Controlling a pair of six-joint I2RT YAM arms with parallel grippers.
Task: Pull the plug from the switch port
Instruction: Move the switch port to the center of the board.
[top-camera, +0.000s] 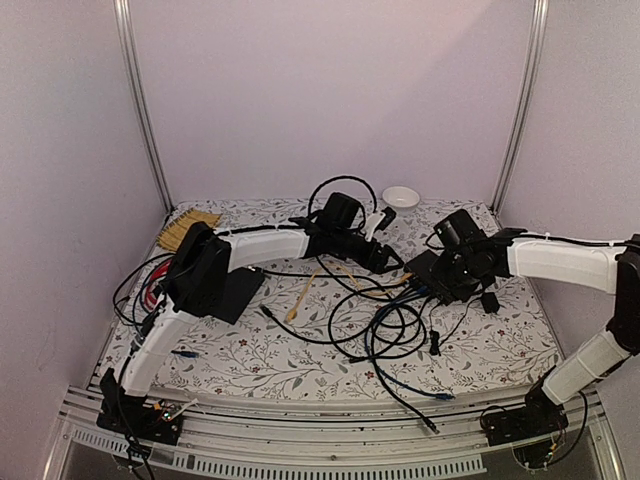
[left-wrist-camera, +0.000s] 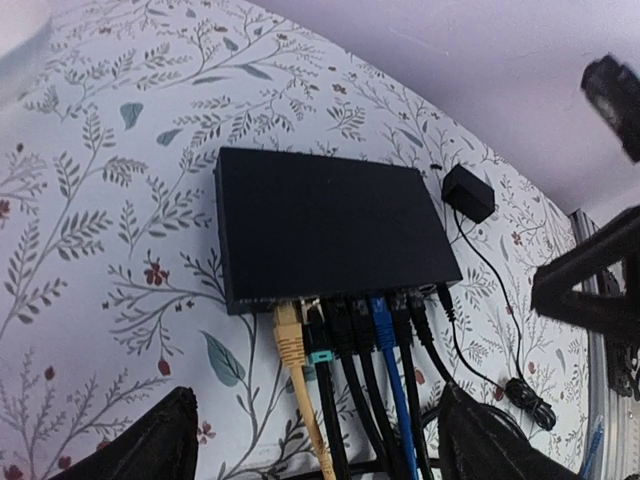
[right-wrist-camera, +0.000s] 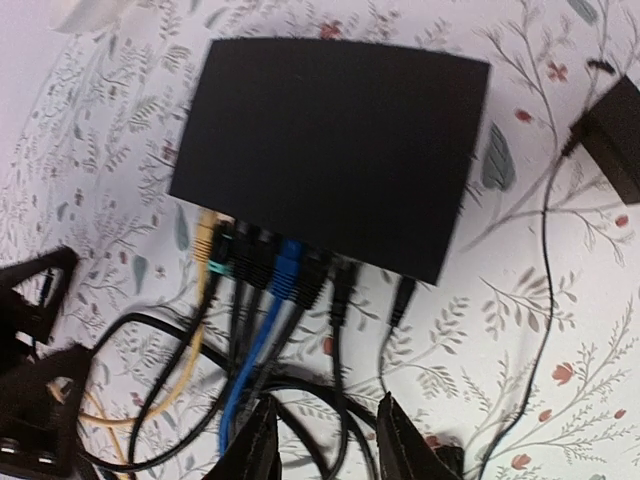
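The switch (left-wrist-camera: 320, 225) is a flat black box on the flowered cloth, also in the right wrist view (right-wrist-camera: 330, 140) and at the right of the table in the top view (top-camera: 422, 265). Its near edge holds a row of plugs: a yellow plug (left-wrist-camera: 289, 335), a black one with a teal clip (left-wrist-camera: 320, 350), several black ones and a blue plug (left-wrist-camera: 380, 318). My left gripper (left-wrist-camera: 320, 450) stands open wide, short of the plugs, with cables running between its fingers. My right gripper (right-wrist-camera: 332, 450) hovers over the cable bundle below the blue plug (right-wrist-camera: 288, 270), jaws apart, pinching nothing.
A black power adapter (left-wrist-camera: 468, 192) lies right of the switch. Loose cables (top-camera: 390, 330) coil toward the table's front. A white bowl (top-camera: 401, 196) sits at the back, a bundle of straw-coloured sticks (top-camera: 188, 230) at back left, and a flat black slab (top-camera: 238, 295) by the left arm.
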